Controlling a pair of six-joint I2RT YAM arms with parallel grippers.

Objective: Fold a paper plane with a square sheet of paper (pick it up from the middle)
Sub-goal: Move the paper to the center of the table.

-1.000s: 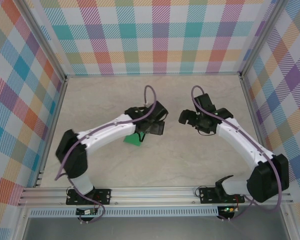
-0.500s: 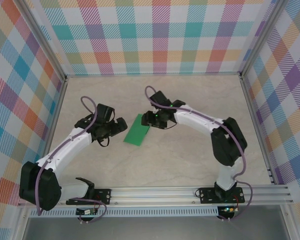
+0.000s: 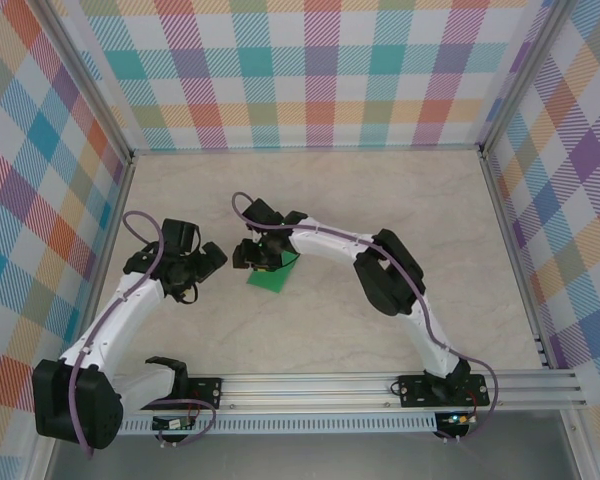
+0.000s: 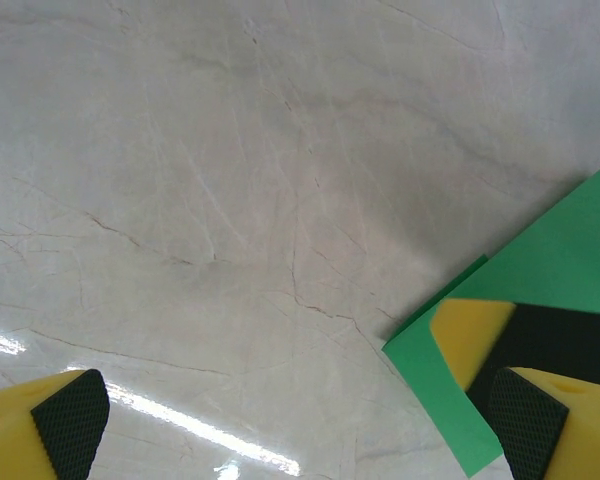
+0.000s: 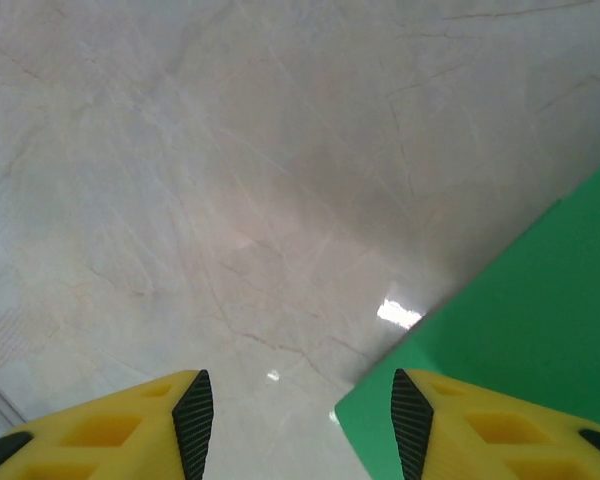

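Swinging clear to the left over the last second, the left gripper (image 4: 298,425) now hangs just off the sheet's left edge. Its jaws are as wide as they go, with nothing between them. Beside it, the right gripper (image 5: 302,425) has crossed the table (image 3: 410,200) from the far right and sits low over one corner of the sheet (image 3: 273,281). Its jaws have drawn in to roughly half width, but bare table and a green corner show in the gap, so it grips nothing yet. The sheet lies flat near the table's middle, partly under the right gripper. A second layer shows along one edge, so at least one fold seems made. The swap suggests the right gripper takes the next press or crease. Count: two grippers, one green sheet, far from finished.
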